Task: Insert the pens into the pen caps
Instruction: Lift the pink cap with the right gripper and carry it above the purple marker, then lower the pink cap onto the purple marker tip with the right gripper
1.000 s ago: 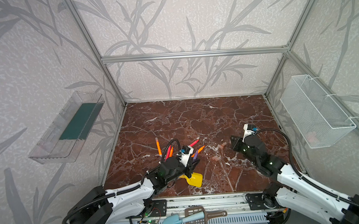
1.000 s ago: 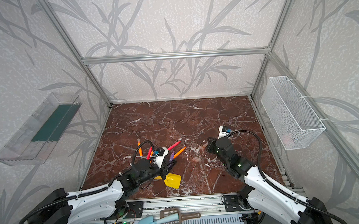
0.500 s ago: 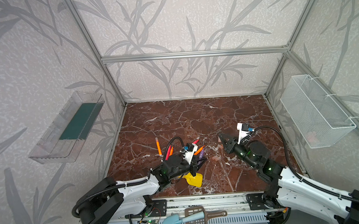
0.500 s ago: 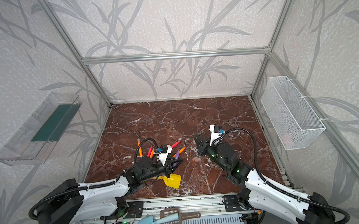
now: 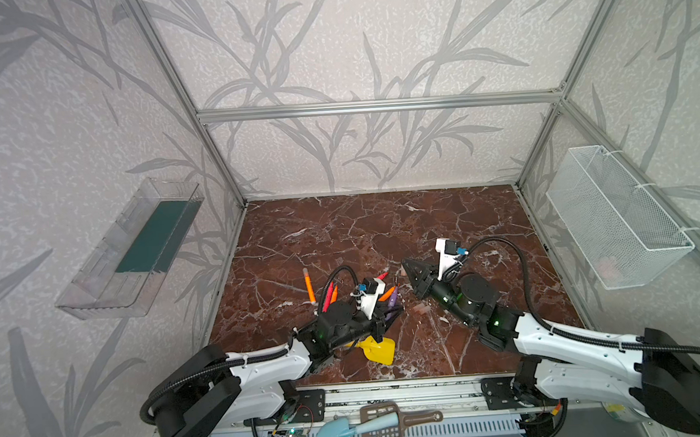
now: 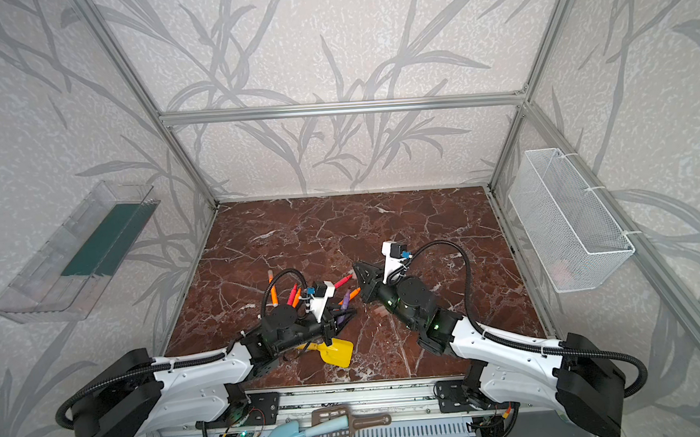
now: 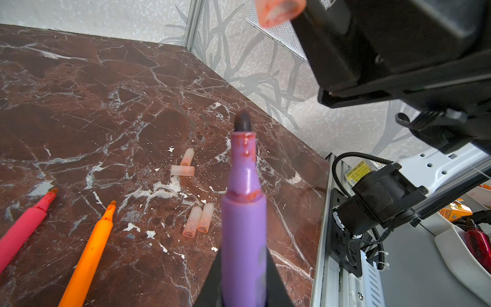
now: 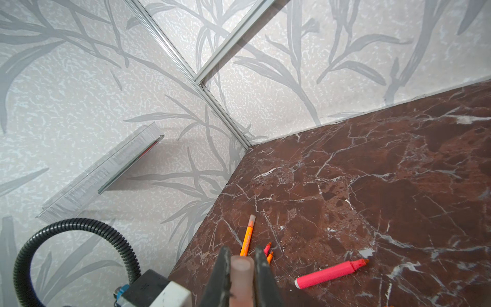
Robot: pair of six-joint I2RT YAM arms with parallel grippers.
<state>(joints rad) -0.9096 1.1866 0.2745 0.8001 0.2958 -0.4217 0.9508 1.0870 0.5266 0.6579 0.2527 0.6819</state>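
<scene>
Purple marker pen [image 7: 244,226], slim plastic with a bare dark tip, is clamped in the left gripper [image 7: 244,281] above the brown marble table [image 7: 106,106]. The right gripper [image 8: 242,251] is closed on a translucent pinkish cap [image 8: 241,279]. Capping seems about to begin: the tip must line up with the cap's open mouth, then push in. Only the left wrist view shows four loose caps [image 7: 198,222] lying below. Both top views show the grippers close together but not touching.

Free marble floor [image 5: 382,226] beyond pens [image 5: 309,286], caps [image 7: 182,171]
</scene>
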